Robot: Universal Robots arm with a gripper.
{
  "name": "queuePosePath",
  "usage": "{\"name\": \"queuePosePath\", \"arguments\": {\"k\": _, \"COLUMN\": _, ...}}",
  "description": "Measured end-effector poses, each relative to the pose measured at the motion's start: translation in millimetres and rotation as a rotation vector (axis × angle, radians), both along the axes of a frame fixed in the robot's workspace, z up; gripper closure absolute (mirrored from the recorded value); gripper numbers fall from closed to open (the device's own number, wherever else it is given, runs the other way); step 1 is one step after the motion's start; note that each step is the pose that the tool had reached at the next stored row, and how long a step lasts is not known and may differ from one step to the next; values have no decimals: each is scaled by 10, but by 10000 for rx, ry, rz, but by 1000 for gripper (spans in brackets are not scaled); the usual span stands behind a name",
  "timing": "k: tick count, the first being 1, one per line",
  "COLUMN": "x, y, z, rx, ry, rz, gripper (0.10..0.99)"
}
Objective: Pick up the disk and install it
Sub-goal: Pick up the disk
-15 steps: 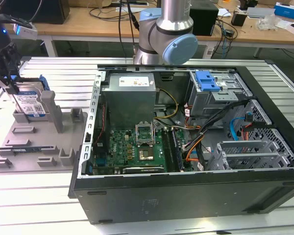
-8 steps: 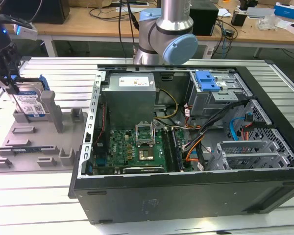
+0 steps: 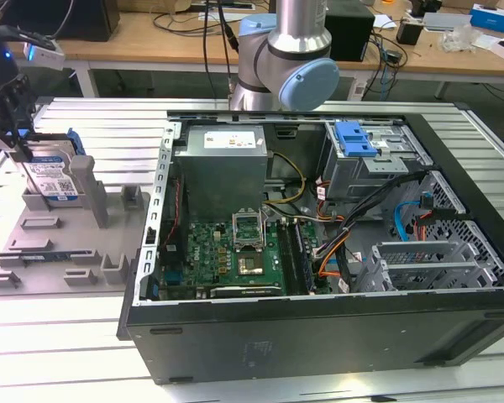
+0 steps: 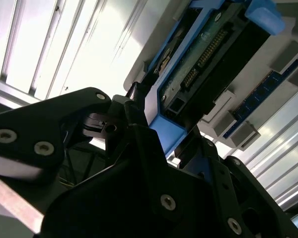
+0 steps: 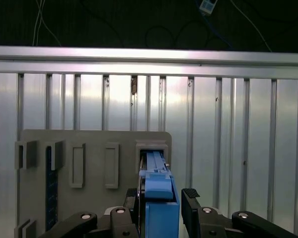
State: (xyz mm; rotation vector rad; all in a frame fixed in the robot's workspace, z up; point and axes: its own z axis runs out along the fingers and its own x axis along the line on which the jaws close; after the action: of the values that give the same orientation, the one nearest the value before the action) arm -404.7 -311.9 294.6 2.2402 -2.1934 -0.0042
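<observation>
1. The gripper (image 5: 160, 194) has its black fingers (image 5: 190, 196) open around the disk (image 5: 156, 171), one on each side of its blue frame. In the second wrist view the gripper's open fingers are around a corner of that frame.
2. The disk (image 4: 208, 54) stands on edge in a slot of a grey fixture plate (image 5: 94, 144), with its connector pins showing in the second wrist view. In the exterior view the disk (image 3: 55, 172) is at the far left, its label facing out, and the gripper (image 3: 18, 147) is at its upper edge.
3. The fixture plate (image 3: 42, 252) has several raised slots. A dark blue strip (image 5: 51, 183) sits in another one.
4. The plate lies on a slatted aluminium table (image 3: 84, 361) that shines under the light.
5. An open computer case (image 3: 319, 336) lies on the same table, towards the exterior view's right. It holds a grey power supply (image 3: 223, 164), a green motherboard (image 3: 227, 252), a silver cage with a blue latch (image 3: 357, 138) and loose cables (image 3: 386, 210).
6. Behind are the arm's base (image 3: 290, 59) and wooden benches (image 3: 151, 38) with clutter on them.
</observation>
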Motion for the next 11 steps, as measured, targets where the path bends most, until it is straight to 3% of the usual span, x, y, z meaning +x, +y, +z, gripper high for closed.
{"name": "queuePosePath", "arguments": {"k": 8, "x": -1, "y": 0, "z": -9, "rx": -1, "ry": 1, "rz": -46, "gripper": 620}}
{"name": "queuePosePath", "arguments": {"k": 9, "x": -1, "y": 0, "z": -10, "rx": -1, "ry": 1, "rz": -51, "gripper": 690}}
{"name": "queuePosePath", "arguments": {"k": 11, "x": -1, "y": 0, "z": -13, "rx": 0, "ry": 0, "rz": -61, "gripper": 690}}
